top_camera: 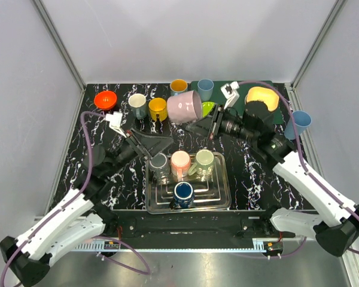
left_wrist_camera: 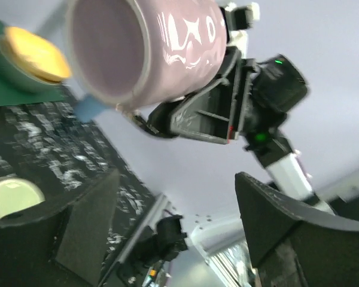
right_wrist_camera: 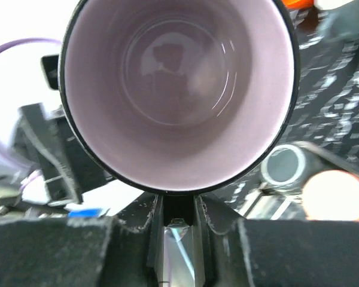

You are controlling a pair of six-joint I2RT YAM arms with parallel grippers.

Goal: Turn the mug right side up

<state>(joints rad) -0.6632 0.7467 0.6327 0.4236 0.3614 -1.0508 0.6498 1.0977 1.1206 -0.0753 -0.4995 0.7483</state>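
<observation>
A lilac mug [top_camera: 184, 106] hangs tipped on its side above the back middle of the table. My right gripper [top_camera: 204, 126] is shut on the mug's handle, which shows as a shiny strip between the fingers [right_wrist_camera: 218, 239]. The right wrist view looks straight into the mug's [right_wrist_camera: 179, 89] pale open mouth. My left gripper [top_camera: 151, 143] stands open and holds nothing, below and left of the mug and apart from it. In the left wrist view the mug [left_wrist_camera: 149, 48] floats high above the left gripper's [left_wrist_camera: 176, 221] spread fingers, with the right gripper [left_wrist_camera: 197, 113] clamped beneath it.
A metal tray [top_camera: 224, 191] at the front middle holds grey [top_camera: 159, 161], salmon [top_camera: 180, 160], green [top_camera: 204, 158] and dark blue [top_camera: 183, 192] mugs. Along the back stand an orange bowl [top_camera: 106, 99], several cups, and a yellow bowl [top_camera: 262, 97] on a green mat. A blue cup [top_camera: 300, 122] is far right.
</observation>
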